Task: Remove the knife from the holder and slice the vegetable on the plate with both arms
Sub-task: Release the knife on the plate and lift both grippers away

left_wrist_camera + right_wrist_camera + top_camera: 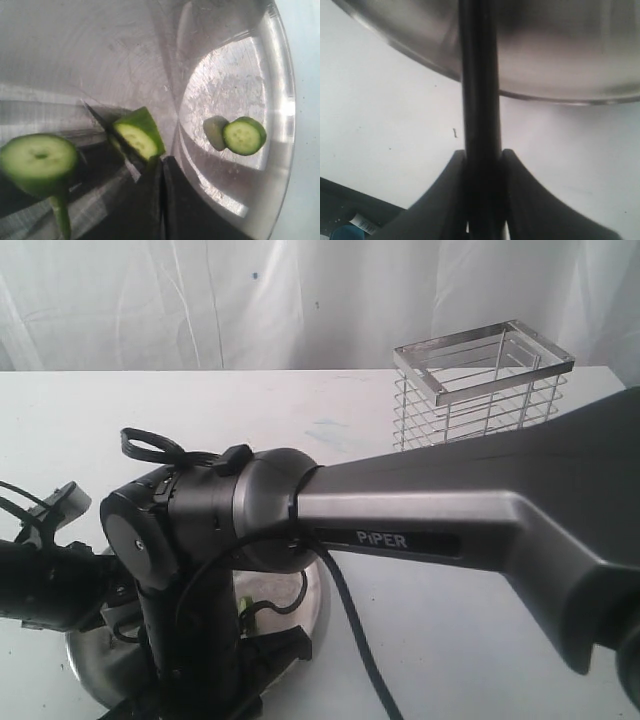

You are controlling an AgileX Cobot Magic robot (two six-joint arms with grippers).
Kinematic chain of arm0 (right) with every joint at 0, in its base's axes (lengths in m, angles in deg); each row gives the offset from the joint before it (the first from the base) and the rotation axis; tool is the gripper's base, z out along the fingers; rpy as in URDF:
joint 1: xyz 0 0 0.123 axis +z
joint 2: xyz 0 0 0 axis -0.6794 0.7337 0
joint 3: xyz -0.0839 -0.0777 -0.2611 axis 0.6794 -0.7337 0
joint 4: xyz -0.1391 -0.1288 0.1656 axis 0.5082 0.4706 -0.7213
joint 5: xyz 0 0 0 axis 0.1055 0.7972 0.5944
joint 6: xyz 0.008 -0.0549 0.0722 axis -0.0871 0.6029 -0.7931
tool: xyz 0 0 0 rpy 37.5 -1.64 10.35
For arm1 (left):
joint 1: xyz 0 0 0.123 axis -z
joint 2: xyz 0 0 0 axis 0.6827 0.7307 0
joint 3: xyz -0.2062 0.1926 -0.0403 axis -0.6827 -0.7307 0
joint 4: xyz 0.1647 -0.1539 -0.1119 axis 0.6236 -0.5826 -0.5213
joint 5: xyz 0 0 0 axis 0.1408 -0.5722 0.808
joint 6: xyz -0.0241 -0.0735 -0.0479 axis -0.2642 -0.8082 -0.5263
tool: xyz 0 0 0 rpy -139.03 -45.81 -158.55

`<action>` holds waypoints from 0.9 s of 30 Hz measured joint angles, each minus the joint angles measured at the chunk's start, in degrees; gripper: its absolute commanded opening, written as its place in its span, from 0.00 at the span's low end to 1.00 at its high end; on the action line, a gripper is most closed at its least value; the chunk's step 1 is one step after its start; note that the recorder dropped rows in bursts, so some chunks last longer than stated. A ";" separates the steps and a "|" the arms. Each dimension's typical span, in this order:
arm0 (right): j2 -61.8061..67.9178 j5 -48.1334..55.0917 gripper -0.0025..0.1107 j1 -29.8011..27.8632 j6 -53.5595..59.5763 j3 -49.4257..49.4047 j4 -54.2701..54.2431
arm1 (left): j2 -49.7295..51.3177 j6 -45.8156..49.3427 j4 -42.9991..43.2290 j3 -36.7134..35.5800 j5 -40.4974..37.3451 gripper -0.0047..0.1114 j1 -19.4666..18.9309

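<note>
The plate [235, 75] holds cut pieces of the green vegetable: a round slice [245, 135], a middle piece [139, 132] and a stem-end piece [37, 160]. My left gripper [162, 162] is shut, its tips pinching the edge of the middle piece. The knife's dark pointed blade [100, 120] lies between the middle piece and the stem end. My right gripper [481, 152] is shut on the knife's black handle [479, 75], which reaches over the plate's rim [545, 92]. In the exterior view the right arm [420, 510] crosses in front of the plate [305, 605].
The wire holder [482, 380] stands at the back right of the white table [450, 640], with nothing showing inside it. The left arm [40, 580] sits at the left edge beside the plate. A white curtain hangs behind.
</note>
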 measured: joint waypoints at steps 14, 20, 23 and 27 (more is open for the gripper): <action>-5.19 -3.66 0.02 -4.86 0.65 0.00 2.41 | -15.87 -0.79 -0.69 4.14 6.22 0.04 0.00; -4.43 -9.51 0.02 -10.72 6.23 0.00 -1.74 | -17.52 -0.79 -0.37 4.14 8.59 0.04 0.00; -3.81 -12.28 0.08 -11.16 7.53 0.00 -3.48 | -17.52 -1.49 -0.37 4.14 9.07 0.04 0.00; -3.78 -13.61 0.26 -11.29 10.30 0.00 -4.03 | -18.15 -5.07 -0.37 4.14 11.73 0.04 0.00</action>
